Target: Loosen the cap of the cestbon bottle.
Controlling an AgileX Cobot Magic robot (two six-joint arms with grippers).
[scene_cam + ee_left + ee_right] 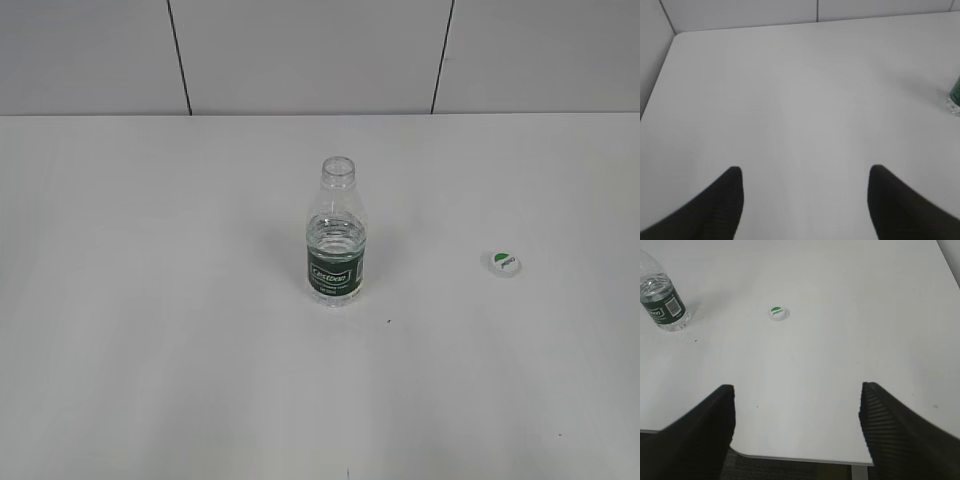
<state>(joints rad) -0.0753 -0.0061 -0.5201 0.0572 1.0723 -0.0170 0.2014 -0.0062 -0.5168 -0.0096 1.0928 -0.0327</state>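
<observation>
Bright, even light; faint shadows.

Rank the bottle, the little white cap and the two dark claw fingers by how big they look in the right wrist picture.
1. The claw fingers, largest, as they sit nearest the camera; the two look alike.
2. The cestbon bottle, partly cut off at the edge.
3. The cap, smallest.

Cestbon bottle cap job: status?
Looks done, and more. The cestbon bottle stands upright on the table with its neck open, and the cap lies apart on the table to its right, green patch up. Nothing is in hand: the left gripper and right gripper are both open and empty, away from the bottle. Nothing visibly left.
</observation>
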